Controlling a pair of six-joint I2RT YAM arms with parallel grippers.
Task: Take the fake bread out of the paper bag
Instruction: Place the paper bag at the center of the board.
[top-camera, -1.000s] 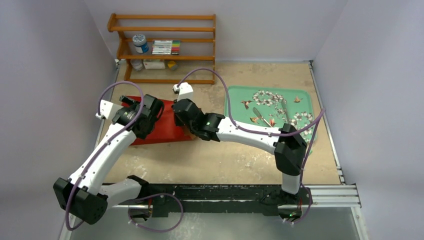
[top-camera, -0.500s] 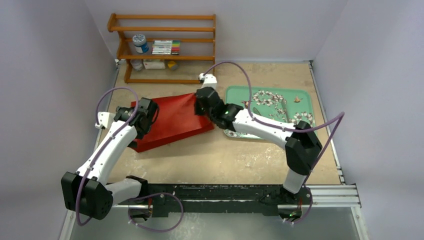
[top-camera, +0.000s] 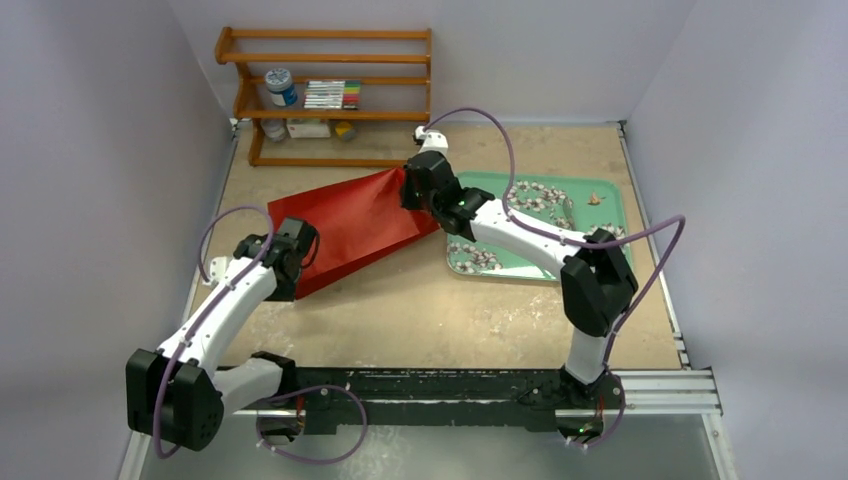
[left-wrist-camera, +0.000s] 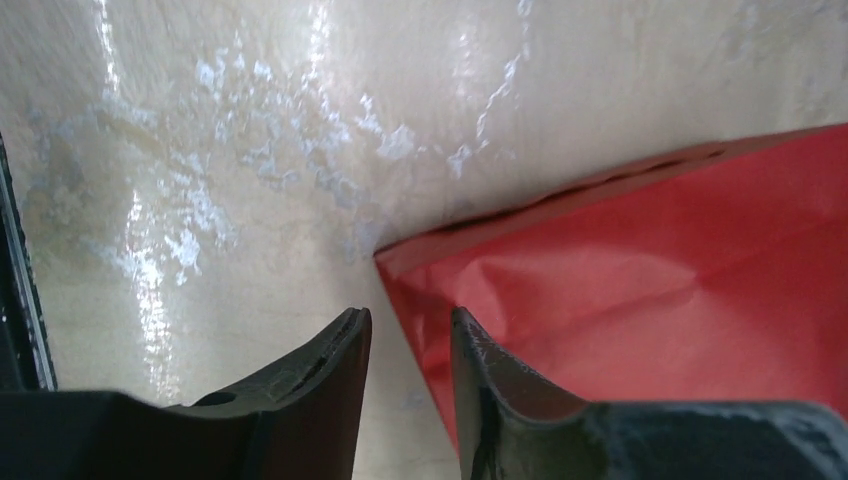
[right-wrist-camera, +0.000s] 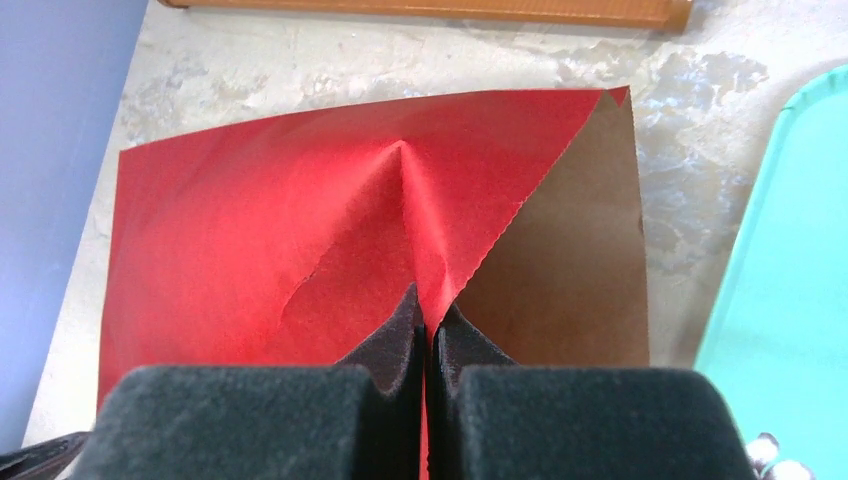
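The red paper bag (top-camera: 350, 225) lies slanted on the table, its mouth held up toward the tray. My right gripper (top-camera: 412, 195) is shut on the bag's notched top rim (right-wrist-camera: 428, 310), pinching a red fold; the brown inside (right-wrist-camera: 570, 270) shows beside it. My left gripper (top-camera: 292, 268) is at the bag's near-left bottom corner. In the left wrist view its fingers (left-wrist-camera: 408, 315) stand a narrow gap apart, with the bag (left-wrist-camera: 650, 280) edge running under the right finger and mostly bare table in the gap. The fake bread is hidden.
A teal flowered tray (top-camera: 590, 215) sits at the right, partly under my right arm. A wooden shelf (top-camera: 325, 95) with a jar and small boxes stands at the back left. Walls close in on both sides.
My right gripper has dragged the bag's mouth end toward the back and the tray, swinging the bag round. The left gripper has moved nearer along the bag's bottom edge, and its jaws have narrowed.
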